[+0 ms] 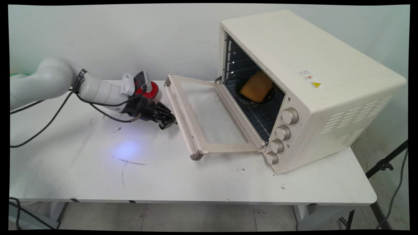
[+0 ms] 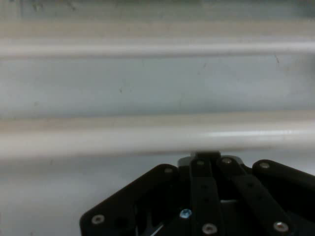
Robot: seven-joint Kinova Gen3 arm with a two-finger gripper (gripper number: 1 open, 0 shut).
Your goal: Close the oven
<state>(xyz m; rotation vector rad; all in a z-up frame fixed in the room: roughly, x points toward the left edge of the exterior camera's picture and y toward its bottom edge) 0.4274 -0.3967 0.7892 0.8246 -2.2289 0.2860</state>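
1. Landmark: the cream toaster oven (image 1: pixel 326 81) stands on the right part of the white table (image 1: pixel 163 176). Its glass door (image 1: pixel 212 114) is swung partly down and slopes up from its hinge, reaching toward the arm.
2. Door handle (image 1: pixel 183 127): a pale bar along the door's free edge, the edge farthest from the oven cavity. Its long axis follows that edge, from the wall side to the table's near side.
3. Gripper (image 1: pixel 168 123): held low and slanting steeply down at the handle's outer side, about midway along the bar, pointing toward the door.
4. Hand view: the handle (image 2: pixel 147 137) crosses the whole picture as a horizontal bar, directly ahead of the gripper (image 2: pixel 209 158) and square to its approach line. The tips reach the bar's lower edge; whether they touch it cannot be told.
5. Fingers: drawn together with no gap visible between them and nothing seen held.
6. Inside the cavity, beyond the door's hinge: a slice of browned bread (image 1: pixel 257 86) rests on a dark dish (image 1: pixel 248 101) on the wire rack.
7. Four knobs (image 1: pixel 290 116) run down the oven front beside the door's hinge, on its near end.
8. A red round object (image 1: pixel 153 89) sits on the table beyond the handle's far end, partly hidden by the wrist.
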